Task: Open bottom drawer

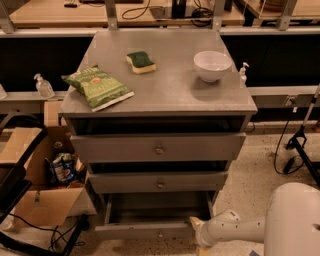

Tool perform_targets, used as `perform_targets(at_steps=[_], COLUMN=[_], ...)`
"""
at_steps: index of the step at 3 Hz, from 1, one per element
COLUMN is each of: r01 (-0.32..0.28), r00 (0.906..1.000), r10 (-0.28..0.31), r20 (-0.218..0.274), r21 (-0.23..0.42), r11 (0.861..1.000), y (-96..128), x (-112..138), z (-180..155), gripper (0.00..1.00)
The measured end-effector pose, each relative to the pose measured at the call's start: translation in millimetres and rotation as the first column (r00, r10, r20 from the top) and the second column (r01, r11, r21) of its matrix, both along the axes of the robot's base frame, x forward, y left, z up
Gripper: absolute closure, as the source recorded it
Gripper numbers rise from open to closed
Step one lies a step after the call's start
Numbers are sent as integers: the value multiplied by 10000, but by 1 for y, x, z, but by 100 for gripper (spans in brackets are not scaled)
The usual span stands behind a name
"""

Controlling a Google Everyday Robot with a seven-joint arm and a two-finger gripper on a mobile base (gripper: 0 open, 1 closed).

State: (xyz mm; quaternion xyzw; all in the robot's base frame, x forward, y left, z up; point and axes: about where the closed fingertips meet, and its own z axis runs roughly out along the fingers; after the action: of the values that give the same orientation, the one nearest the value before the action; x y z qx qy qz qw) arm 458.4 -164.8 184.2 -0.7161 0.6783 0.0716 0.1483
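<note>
gripper [195, 223]: low at the right end of the bottom drawer [145, 231] front; whether it touches the panel can't be told from here.
bottom drawer inside: deep in shadow, contents not visible.
bottom drawer knob: too dim and small to make out.
robot body [295, 220]: cut off by the right and bottom edges.
cardboard box [45, 202]: lower left part hidden behind a black frame; the things inside are too blurred to name.
chip bag [97, 87]: print unreadable.

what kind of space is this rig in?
Probably a robotics lab or workshop: workbenches with cables behind, a cardboard box on the floor. The end effector sits low beside the open bottom drawer.
</note>
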Motion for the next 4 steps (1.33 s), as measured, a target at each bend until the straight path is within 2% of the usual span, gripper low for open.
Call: perform_targets(at_steps=[1,2,3,4], r01=[-9,73,107,107], r00=[10000,9993,9982,9982], r10=[9,-80,-123,-123], r20=[-24,-364,-581,-581], r21=[9,-173,-276,-276], r11=[10000,9998,9996,9996], y=[1,-2,-4,-4], x=[-1,-8,-15,-15], z=[-1,-13,-17,-16], gripper=[19,42,73,96])
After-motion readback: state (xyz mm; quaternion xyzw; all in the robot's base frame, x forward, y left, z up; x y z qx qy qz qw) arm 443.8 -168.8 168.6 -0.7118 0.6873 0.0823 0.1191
